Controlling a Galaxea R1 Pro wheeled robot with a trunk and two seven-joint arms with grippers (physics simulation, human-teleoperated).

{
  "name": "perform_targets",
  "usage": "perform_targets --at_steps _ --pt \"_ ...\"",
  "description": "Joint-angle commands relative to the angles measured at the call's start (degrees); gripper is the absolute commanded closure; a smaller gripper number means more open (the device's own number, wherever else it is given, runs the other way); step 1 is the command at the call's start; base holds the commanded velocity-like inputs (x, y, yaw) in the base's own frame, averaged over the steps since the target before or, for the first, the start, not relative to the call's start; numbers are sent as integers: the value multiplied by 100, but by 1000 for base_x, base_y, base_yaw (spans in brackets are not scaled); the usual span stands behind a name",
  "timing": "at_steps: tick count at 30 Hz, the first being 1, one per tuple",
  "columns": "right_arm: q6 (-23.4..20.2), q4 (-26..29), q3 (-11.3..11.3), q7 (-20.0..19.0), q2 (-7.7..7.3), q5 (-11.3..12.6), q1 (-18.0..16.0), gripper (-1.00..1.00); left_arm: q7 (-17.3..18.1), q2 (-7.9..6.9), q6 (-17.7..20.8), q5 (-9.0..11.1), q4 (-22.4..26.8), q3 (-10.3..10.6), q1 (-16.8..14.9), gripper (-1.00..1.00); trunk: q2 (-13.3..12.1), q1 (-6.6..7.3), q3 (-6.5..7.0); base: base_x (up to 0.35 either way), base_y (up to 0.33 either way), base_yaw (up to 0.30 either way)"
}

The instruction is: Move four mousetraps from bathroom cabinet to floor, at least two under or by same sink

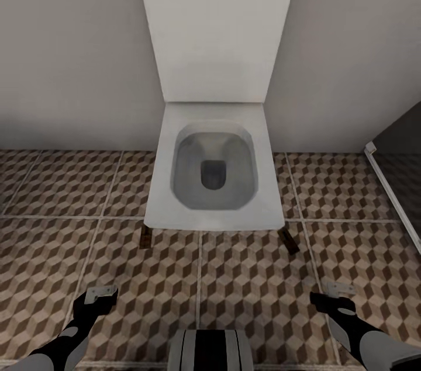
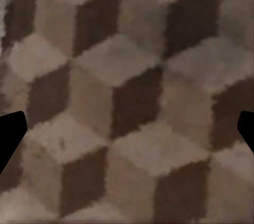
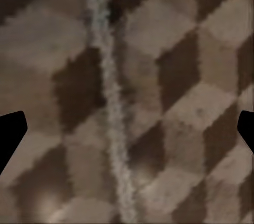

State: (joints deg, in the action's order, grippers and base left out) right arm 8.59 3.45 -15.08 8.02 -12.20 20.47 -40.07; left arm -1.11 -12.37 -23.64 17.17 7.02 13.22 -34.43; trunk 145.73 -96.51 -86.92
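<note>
Right wrist view: pale grout line (image 3: 111, 102), seemingly across bathroom floor (image 3: 190, 107).

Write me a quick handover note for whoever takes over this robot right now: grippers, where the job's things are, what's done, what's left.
Left gripper: open, holding nothing, low over the bathroom floor.
Right gripper: open, holding nothing, over the same tiles; a grout line runs between its fingers in the wrist view.
The robot faces a white toilet against the wall, with a dark panel at far right.
From here I see two mousetraps on the floor by the toilet's front corners, but no cabinet or sink.
Done: two mousetraps are on the bathroom floor.
Left: probably turn away from the toilet, find the cabinet, then carry the other two traps to the floor by the sink.
</note>
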Motion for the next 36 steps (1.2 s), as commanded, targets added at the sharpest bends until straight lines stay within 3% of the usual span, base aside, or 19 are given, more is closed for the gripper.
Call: perform_targets --at_steps 1,23,36 --pt "15 5 -45 15 -10 55 -1 -100 -12 -2 -17 41 -2 49 -2 -100 1 1 -3 -13 0 0" --pt "37 33 -30 16 -30 71 -1 -100 -50 41 -15 41 1 40 -2 -100 1 1 -3 -2 0 0" --pt "33 33 -31 16 -1 63 -1 -100 -271 66 -2 41 1 24 -2 -100 -2 6 41 0 0 0"
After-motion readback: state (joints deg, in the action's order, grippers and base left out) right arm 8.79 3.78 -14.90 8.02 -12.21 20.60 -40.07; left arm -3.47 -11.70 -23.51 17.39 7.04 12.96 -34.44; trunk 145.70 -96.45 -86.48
